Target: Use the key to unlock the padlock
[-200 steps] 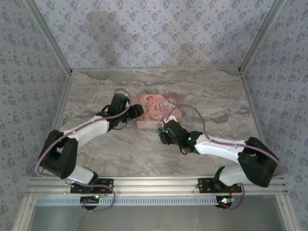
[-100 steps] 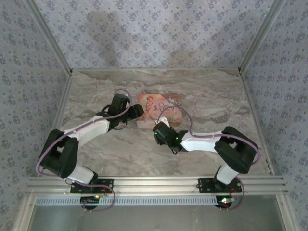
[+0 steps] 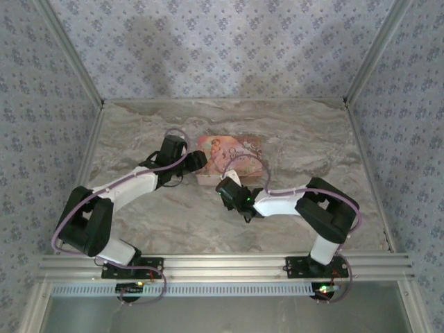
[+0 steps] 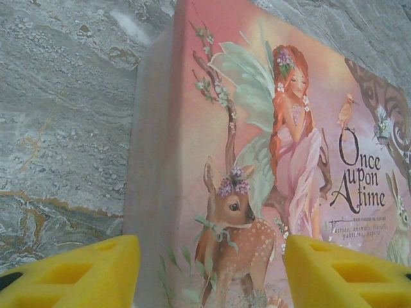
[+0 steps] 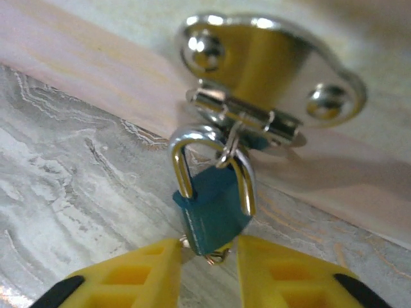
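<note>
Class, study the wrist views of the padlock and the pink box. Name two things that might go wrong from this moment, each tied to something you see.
1. The padlock hangs by its shackle from the silver hasp. A nudge from the right hand, whose fingers flank its bottom, may swing it off line.
2. The left hand stands open at the pink box and seems not to clamp it, so a push on the lock might slide the box.

Right arm moved left, toward the box front

The right gripper (image 3: 225,190) has shifted left along the near edge of the pink box (image 3: 229,152), and its elbow has folded in closer; its fingers now flank the padlock (image 5: 212,212).
</note>
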`<move>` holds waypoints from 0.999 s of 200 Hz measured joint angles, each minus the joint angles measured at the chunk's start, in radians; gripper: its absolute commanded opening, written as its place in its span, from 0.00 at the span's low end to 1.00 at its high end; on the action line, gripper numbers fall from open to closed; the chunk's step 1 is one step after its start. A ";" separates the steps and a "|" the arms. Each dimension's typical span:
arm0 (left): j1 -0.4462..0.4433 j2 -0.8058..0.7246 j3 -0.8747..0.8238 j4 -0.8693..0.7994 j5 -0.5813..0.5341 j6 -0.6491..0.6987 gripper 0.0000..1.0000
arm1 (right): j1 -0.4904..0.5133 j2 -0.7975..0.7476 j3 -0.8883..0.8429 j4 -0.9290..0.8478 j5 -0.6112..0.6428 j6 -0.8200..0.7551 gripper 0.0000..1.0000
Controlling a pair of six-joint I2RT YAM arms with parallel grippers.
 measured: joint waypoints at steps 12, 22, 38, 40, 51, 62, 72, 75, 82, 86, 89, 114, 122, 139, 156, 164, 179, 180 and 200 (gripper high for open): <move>0.003 0.000 0.000 0.000 0.000 0.000 0.61 | 0.002 0.000 0.000 0.000 0.000 -0.009 0.19; 0.005 0.000 0.000 0.000 0.000 0.000 0.61 | 0.003 0.000 0.000 -0.001 0.000 -0.012 0.16; 0.006 0.000 0.000 0.000 0.000 0.000 0.61 | 0.006 -0.002 0.000 -0.003 0.000 -0.033 0.13; 0.007 0.000 0.000 0.000 0.000 0.000 0.61 | 0.006 -0.002 0.000 -0.003 0.000 -0.035 0.13; 0.012 0.000 0.000 0.000 0.000 0.000 0.61 | 0.009 -0.007 -0.001 -0.007 -0.001 -0.050 0.12; 0.014 0.000 0.000 0.000 0.000 0.000 0.61 | 0.010 -0.017 -0.006 -0.008 -0.010 -0.071 0.10; 0.018 0.000 0.000 0.000 0.000 0.000 0.61 | 0.010 -0.032 -0.016 -0.009 -0.022 -0.099 0.09; 0.019 0.000 0.000 0.000 0.000 0.000 0.61 | 0.010 -0.037 -0.019 -0.010 -0.027 -0.102 0.08; 0.021 0.000 0.000 0.000 0.000 0.000 0.61 | 0.010 -0.049 -0.027 -0.010 -0.039 -0.121 0.05; 0.021 0.000 0.000 0.000 0.000 0.000 0.61 | 0.010 -0.058 -0.032 -0.011 -0.047 -0.139 0.05; 0.022 0.000 0.000 0.000 0.000 0.000 0.61 | 0.010 -0.064 -0.035 -0.011 -0.053 -0.141 0.04; 0.026 0.000 0.000 0.000 0.000 0.000 0.61 | -0.004 -0.114 -0.048 -0.028 -0.105 -0.216 0.03; 0.027 0.000 0.000 0.000 0.000 0.000 0.61 | -0.013 -0.129 -0.048 -0.035 -0.127 -0.238 0.00; 0.027 0.000 0.000 0.000 0.000 0.000 0.61 | -0.037 -0.164 -0.049 -0.049 -0.166 -0.280 0.00; 0.028 0.000 0.000 0.000 0.001 0.000 0.61 | -0.070 -0.199 -0.050 -0.060 -0.207 -0.316 0.00; 0.028 0.000 0.000 0.000 0.001 0.000 0.61 | -0.087 -0.214 -0.050 -0.063 -0.229 -0.328 0.00; 0.032 0.000 0.000 0.001 0.005 0.000 0.61 | -0.121 -0.241 -0.052 -0.069 -0.264 -0.352 0.00; 0.032 0.000 0.000 0.001 0.005 0.000 0.61 | -0.122 -0.242 -0.052 -0.069 -0.266 -0.353 0.00; 0.034 0.000 0.000 0.002 0.008 0.000 0.61 | -0.150 -0.261 -0.053 -0.076 -0.292 -0.375 0.00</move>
